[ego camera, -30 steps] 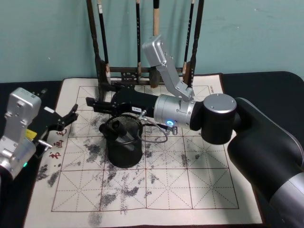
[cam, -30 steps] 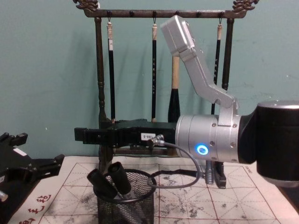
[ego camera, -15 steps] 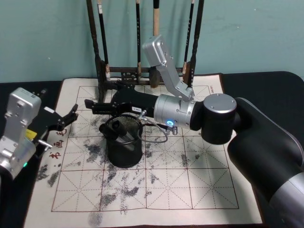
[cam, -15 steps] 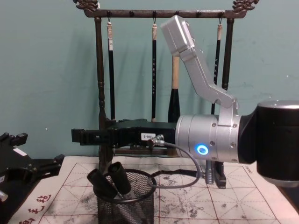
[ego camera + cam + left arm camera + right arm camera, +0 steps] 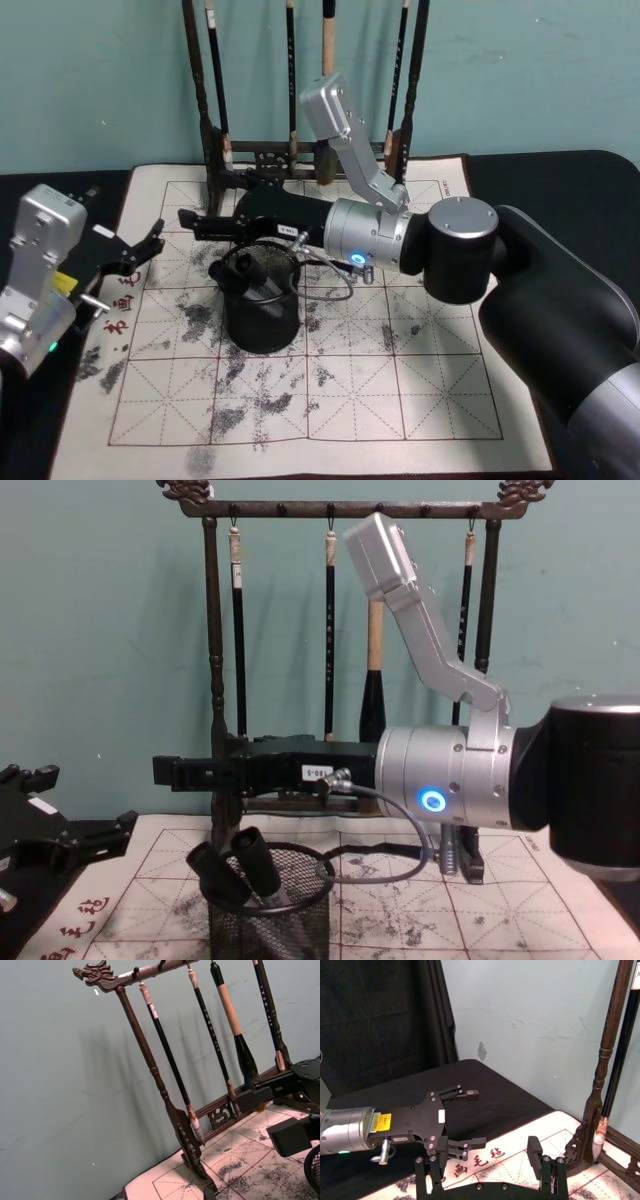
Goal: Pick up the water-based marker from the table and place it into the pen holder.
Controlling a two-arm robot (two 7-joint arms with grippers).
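Already I count two dark markers (image 5: 240, 868) standing tilted in the pen holder (image 5: 270, 920), their caps leaning out over its rim on my left side, so I judge the placing step done. My right gripper (image 5: 196, 220) hangs above and just past the holder toward my left, fingers spread and empty; the right wrist view shows the gap between them. My left gripper (image 5: 140, 249) sits parked at the mat's (image 5: 420, 400) left edge, fingers also apart, holding nothing. Next I would draw the right arm back and up, keeping clear of the brush rack (image 5: 340, 510) behind and the marker caps.
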